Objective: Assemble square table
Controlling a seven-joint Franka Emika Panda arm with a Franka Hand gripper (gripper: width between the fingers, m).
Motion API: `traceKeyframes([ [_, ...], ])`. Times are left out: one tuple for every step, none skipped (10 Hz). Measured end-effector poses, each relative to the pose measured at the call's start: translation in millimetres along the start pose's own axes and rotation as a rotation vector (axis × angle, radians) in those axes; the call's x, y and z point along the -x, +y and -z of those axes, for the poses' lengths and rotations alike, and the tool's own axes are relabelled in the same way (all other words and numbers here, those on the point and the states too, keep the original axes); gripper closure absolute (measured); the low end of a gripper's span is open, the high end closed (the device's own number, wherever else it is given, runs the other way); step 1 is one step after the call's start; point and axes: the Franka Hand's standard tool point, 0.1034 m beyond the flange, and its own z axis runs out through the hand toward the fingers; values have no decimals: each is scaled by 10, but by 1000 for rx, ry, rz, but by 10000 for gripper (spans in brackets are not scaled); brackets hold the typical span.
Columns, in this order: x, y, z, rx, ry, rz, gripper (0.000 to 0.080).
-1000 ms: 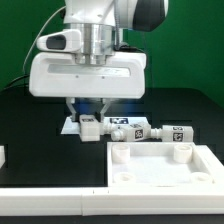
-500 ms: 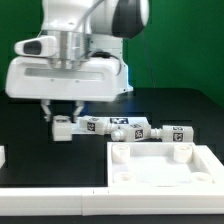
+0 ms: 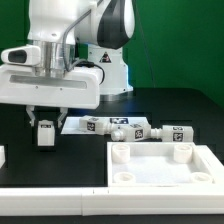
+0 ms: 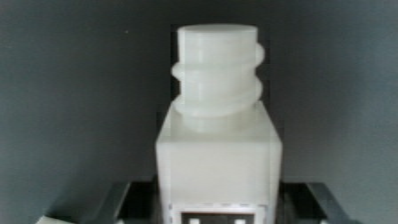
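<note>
Two-finger gripper [image 3: 45,124] pinching a short chunky white plastic leg [image 3: 45,137] by its flat tagged body, ridged peg end clear of the fingers, over the black work surface [image 3: 20,150], well apart from the flat square white top [image 3: 160,172]; probably light, rigid, slick, best held on flat sides.

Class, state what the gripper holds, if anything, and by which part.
A white table leg, clamped by the gripper on its square tagged body; threaded end free.
</note>
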Motion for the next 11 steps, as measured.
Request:
traceKeyframes([
  [68,15,-52,-9,-22,-35,518],
  [178,26,-137,-18,-53,-52,518],
  [182,21,-149,-13,-50,-51,518],
  [176,-4,-144,-5,-38,-42,518],
  [174,2,-144,-5,-38,-42,518],
  [175,2,-144,-5,-38,-42,518],
  [177,1,-146,-5,-38,-42,518],
  [168,-27,-135,-11,-43,-34,347],
  [98,-166,-14,-43,-56,-11,198],
  [-3,-315,138,-70,-59,14,198],
  [-273,-445,424,-82,-23,90,160],
])
